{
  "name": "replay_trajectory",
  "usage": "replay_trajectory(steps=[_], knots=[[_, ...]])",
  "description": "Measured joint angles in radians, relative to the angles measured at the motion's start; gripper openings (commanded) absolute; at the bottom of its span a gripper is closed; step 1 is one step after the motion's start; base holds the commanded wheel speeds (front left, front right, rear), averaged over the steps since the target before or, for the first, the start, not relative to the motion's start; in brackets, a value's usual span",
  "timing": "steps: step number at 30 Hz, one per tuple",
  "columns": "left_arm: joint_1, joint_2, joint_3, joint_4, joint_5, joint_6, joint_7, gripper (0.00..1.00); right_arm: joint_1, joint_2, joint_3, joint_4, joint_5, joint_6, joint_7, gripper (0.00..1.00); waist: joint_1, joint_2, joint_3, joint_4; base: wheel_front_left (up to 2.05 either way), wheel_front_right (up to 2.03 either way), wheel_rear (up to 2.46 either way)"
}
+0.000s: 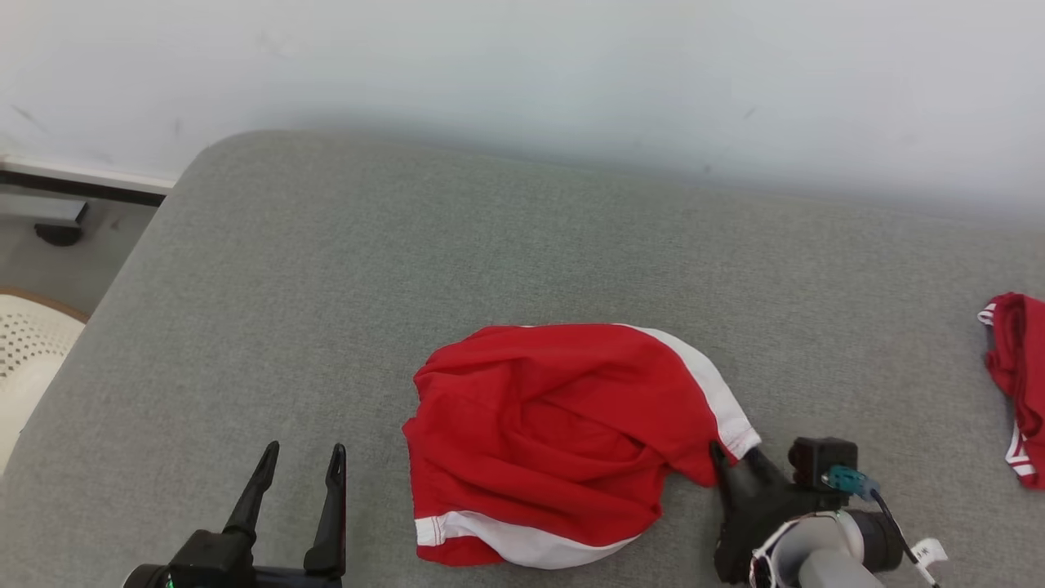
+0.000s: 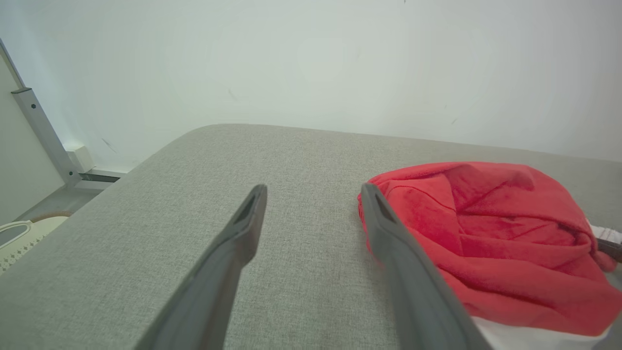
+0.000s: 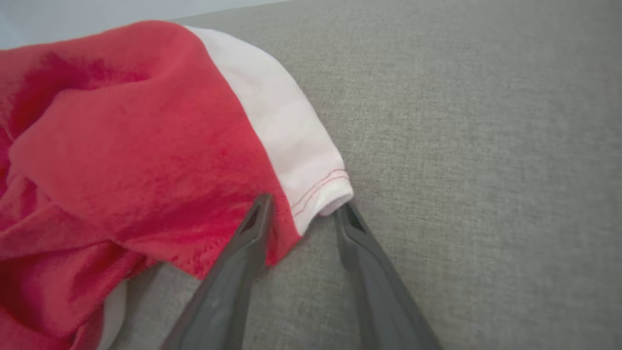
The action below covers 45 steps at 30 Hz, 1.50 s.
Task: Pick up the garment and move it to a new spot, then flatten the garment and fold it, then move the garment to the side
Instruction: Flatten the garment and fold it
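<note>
The garment (image 1: 555, 433) is red cloth with white side bands, lying crumpled on the grey padded surface (image 1: 490, 245) near its front edge. My right gripper (image 1: 735, 453) sits at the garment's right corner. In the right wrist view its fingers (image 3: 252, 228) stand apart, straddling the stitched white-and-red hem corner (image 3: 316, 189), which lies between the tips without being pinched. My left gripper (image 1: 304, 449) is open and empty, held above the surface to the left of the garment. In the left wrist view its right finger (image 2: 384, 218) is close beside the garment's (image 2: 510, 243) left edge.
A second red piece with white trim (image 1: 1016, 384) lies at the far right edge of the surface. The surface's rounded left edge drops to the floor, where a pale perforated object (image 1: 28, 343) stands. A white wall runs behind.
</note>
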<state>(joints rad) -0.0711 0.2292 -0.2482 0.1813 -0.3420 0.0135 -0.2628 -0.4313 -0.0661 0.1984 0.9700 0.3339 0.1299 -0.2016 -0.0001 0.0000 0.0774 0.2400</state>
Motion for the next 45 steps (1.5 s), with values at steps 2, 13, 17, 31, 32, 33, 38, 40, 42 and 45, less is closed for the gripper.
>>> replay_trajectory(steps=[2, 13, 17, 31, 32, 33, 38, 40, 42, 45], knots=[[0.002, -0.005, 0.007, 0.002, 0.008, -0.005, 0.000, 1.00, -0.025, -0.005, 0.023, 0.017, 0.012, 0.000, -0.011, 0.00, 0.0000, 0.0000, 0.003, 0.007, 0.00, 0.00, 0.00], [0.003, -0.049, 0.025, 0.025, 0.047, -0.042, 0.000, 1.00, -0.339, -0.149, 0.084, 0.016, 0.033, 0.000, -0.044, 0.00, 0.0001, 0.0000, 0.002, 0.040, 0.00, 0.00, 0.00], [-0.006, -0.069, 0.019, 0.035, 0.059, -0.058, 0.000, 1.00, -0.467, -0.165, 0.134, 0.040, 0.028, 0.000, -0.016, 0.00, 0.0001, 0.0000, 0.005, 0.066, 0.00, 0.00, 0.00], [-0.040, -0.120, 0.044, 0.063, 0.094, -0.092, 0.000, 1.00, -0.591, -0.125, 0.236, 0.215, 0.045, 0.000, -0.030, 1.00, 0.0003, 0.0000, 0.047, 0.103, 0.00, 0.00, 0.00], [-0.040, -0.120, 0.053, 0.063, 0.095, -0.093, 0.000, 1.00, -0.585, -0.130, 0.242, 0.213, 0.050, 0.000, -0.038, 1.00, 0.0003, 0.0001, 0.046, 0.097, 0.00, 0.00, 0.00], [-0.040, -0.120, 0.058, 0.063, 0.096, -0.093, 0.000, 1.00, -0.573, -0.135, 0.249, 0.209, 0.057, 0.000, -0.043, 1.00, 0.0003, 0.0001, 0.044, 0.091, 0.00, 0.00, 0.00], [-0.036, -0.123, 0.075, 0.062, 0.106, -0.099, 0.000, 1.00, -0.458, -0.144, 0.296, 0.135, 0.128, 0.000, -0.056, 1.00, 0.0003, 0.0000, 0.030, 0.060, 0.00, 0.00, 0.00], [-0.031, -0.126, 0.085, 0.059, 0.109, -0.101, 0.000, 1.00, -0.394, -0.157, 0.313, 0.098, 0.163, 0.000, -0.057, 1.00, 0.0003, 0.0000, 0.022, 0.051, 0.00, 0.00, 0.00], [-0.025, -0.127, 0.092, 0.057, 0.113, -0.101, 0.000, 1.00, -0.332, -0.176, 0.333, 0.057, 0.186, 0.000, -0.058, 1.00, 0.0002, 0.0000, 0.015, 0.042, 0.00, 0.00, 0.00], [-0.008, -0.129, 0.101, 0.054, 0.116, -0.102, 0.000, 1.00, -0.241, -0.202, 0.340, -0.016, 0.221, 0.000, -0.059, 1.00, 0.0002, 0.0000, 0.002, 0.032, 0.00, 0.00, 0.00]])
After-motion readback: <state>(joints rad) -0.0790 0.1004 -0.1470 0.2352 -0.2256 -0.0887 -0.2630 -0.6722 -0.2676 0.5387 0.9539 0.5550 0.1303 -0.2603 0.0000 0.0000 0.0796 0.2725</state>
